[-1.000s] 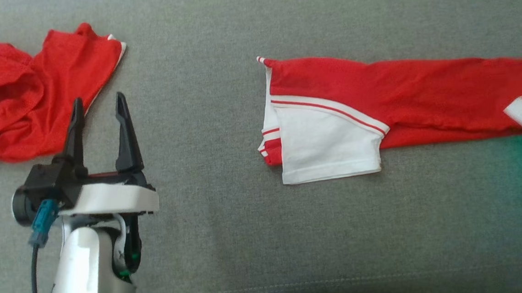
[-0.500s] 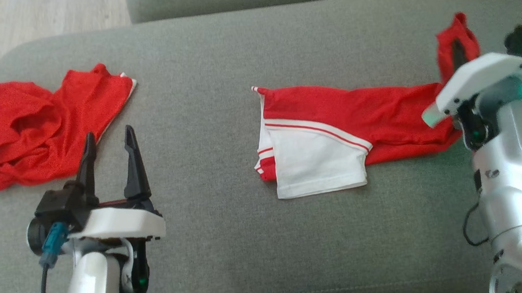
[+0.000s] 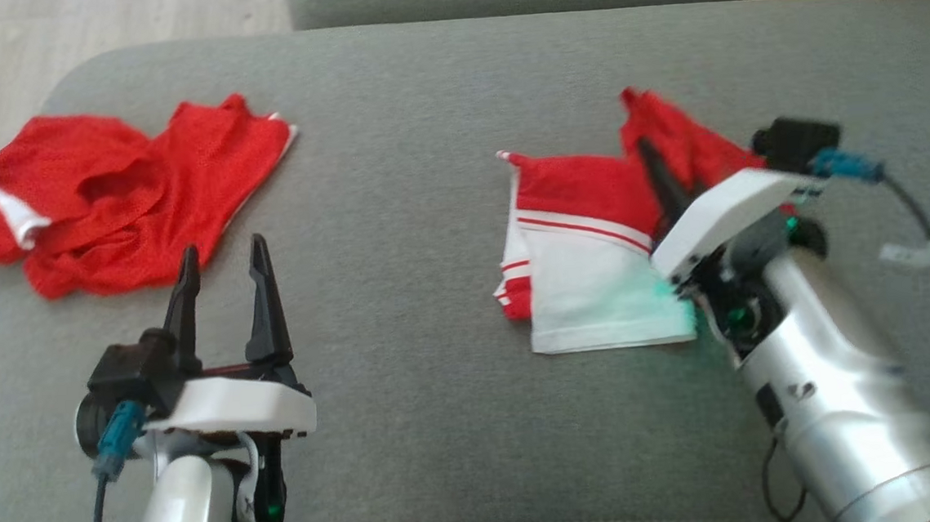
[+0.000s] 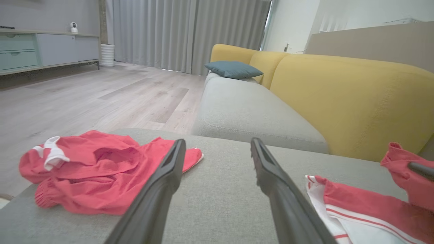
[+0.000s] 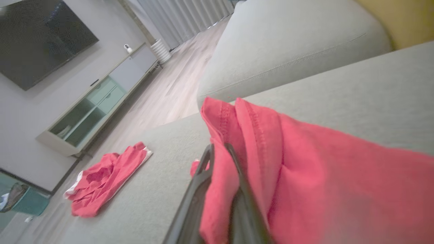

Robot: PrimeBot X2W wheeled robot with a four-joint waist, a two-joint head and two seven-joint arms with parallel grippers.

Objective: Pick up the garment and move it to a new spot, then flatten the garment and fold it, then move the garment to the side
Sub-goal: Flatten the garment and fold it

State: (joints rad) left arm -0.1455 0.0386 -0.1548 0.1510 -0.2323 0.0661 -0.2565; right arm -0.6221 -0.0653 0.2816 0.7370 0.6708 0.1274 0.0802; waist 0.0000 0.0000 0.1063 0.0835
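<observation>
A crumpled red cloth (image 3: 125,195) lies at the far left of the grey couch seat (image 3: 444,426). Just nearer, the left gripper (image 3: 222,247) hovers over the seat, jaws spread and holding nothing. Right of the middle lies the red and white garment (image 3: 589,285), its white part flat. The right gripper (image 3: 644,148) has its jaws pressed together, pinching the garment's raised red right end.

A red fabric garment with a white, red-striped panel (image 3: 594,235) is lying on the grey sofa cushion (image 3: 426,174), its white end resting flat while its red end is rising off the cushion, bunched and pinched in the right claw (image 5: 218,149).
</observation>
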